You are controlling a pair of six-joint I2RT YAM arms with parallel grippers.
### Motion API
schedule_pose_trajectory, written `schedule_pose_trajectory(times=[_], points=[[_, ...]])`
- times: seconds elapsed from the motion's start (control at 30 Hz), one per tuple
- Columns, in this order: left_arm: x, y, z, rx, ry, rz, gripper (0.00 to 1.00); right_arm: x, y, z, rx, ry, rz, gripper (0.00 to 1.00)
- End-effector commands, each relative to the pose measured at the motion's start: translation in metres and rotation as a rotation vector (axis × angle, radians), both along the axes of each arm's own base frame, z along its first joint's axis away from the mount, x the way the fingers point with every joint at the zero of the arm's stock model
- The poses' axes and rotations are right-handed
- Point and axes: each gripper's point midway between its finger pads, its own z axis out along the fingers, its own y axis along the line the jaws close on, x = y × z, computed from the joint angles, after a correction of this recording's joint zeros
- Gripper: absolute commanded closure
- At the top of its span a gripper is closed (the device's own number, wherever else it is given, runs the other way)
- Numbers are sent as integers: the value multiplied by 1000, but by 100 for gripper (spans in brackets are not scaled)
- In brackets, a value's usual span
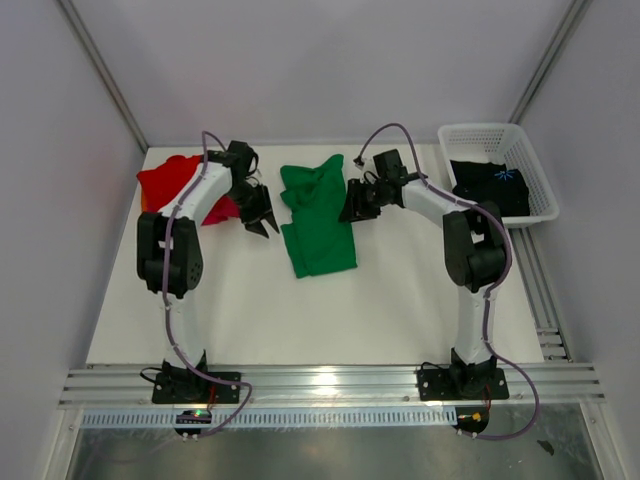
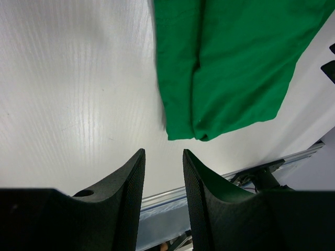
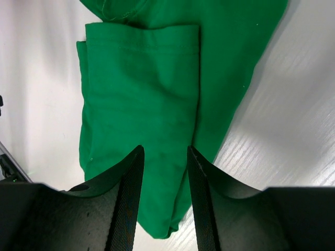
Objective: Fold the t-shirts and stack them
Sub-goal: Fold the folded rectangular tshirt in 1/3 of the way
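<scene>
The green t-shirt (image 1: 318, 220) lies lengthwise, partly folded, mid-table (image 1: 400, 300) between the arms. The left gripper (image 2: 163, 154) hangs beside its hem, jaws narrowly parted and empty. The right gripper (image 3: 165, 151) is likewise parted and empty, over the cloth and seemingly not touching it.

The left arm (image 1: 170, 255) and right arm (image 1: 472, 255) share white tube links and chunky black joints. A mauve cable (image 1: 204, 145) loops along each. Black bases (image 1: 185, 385) sit toward six o'clock. The fingers (image 2: 131, 183) are matte black, curved and ribbed inside, with a round hole at seven o'clock.
</scene>
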Motion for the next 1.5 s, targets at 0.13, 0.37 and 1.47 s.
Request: schedule_pose_trajectory(times=[0.13,0.37,1.47], points=[[4,4,27,-23,-71,14,63,21,4,0,-1,-88,17,57],[6,5,26,-31,-67,20,63,21,4,-7,-4,-79,24,57],[12,14,15,-37,-41,54,63,19,5,-32,40,-10,48,74]])
